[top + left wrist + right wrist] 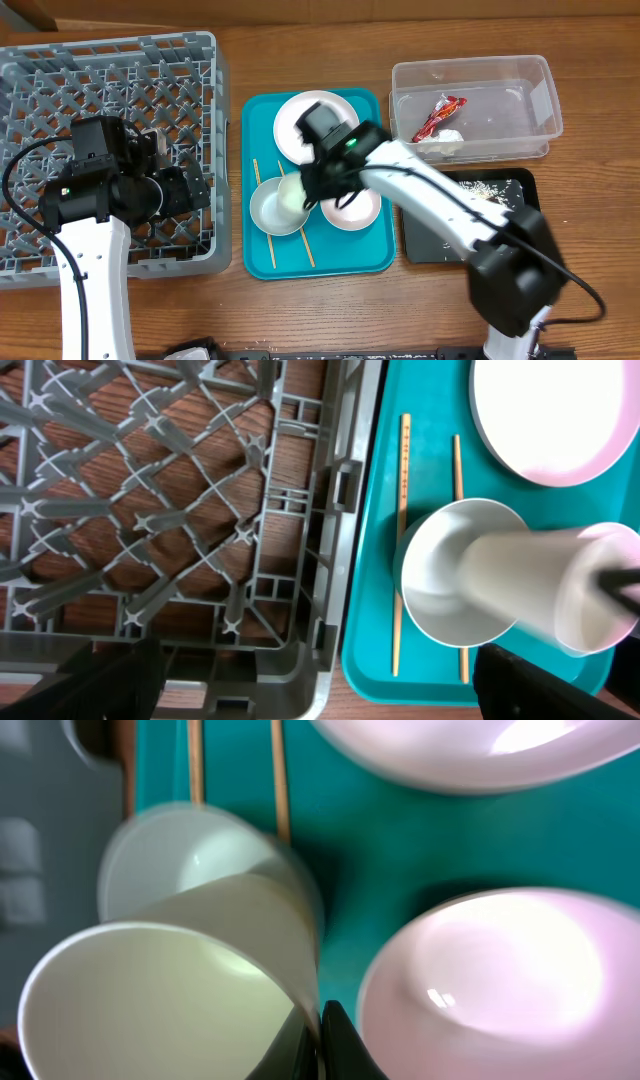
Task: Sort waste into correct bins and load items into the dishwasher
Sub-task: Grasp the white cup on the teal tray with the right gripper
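My right gripper (315,190) is shut on the rim of the small white cup (292,195) and holds it tilted above a white bowl (265,212) on the teal tray. In the right wrist view the fingers (320,1035) pinch the wall of the cup (170,990). A pale pink bowl (355,212), the white plate (290,125) and the chopsticks (268,250) also lie on that tray. My left gripper (195,190) is open and empty over the right edge of the grey dish rack (120,80). The left wrist view shows the rack (180,510), the cup (540,585) and the chopsticks (404,460).
The teal tray (350,255) sits between the rack and the bins. The clear tub (530,95) at the back right holds the red wrapper (438,117) and the white tissue (440,142). The black tray (425,245) in front of it holds rice grains (490,187).
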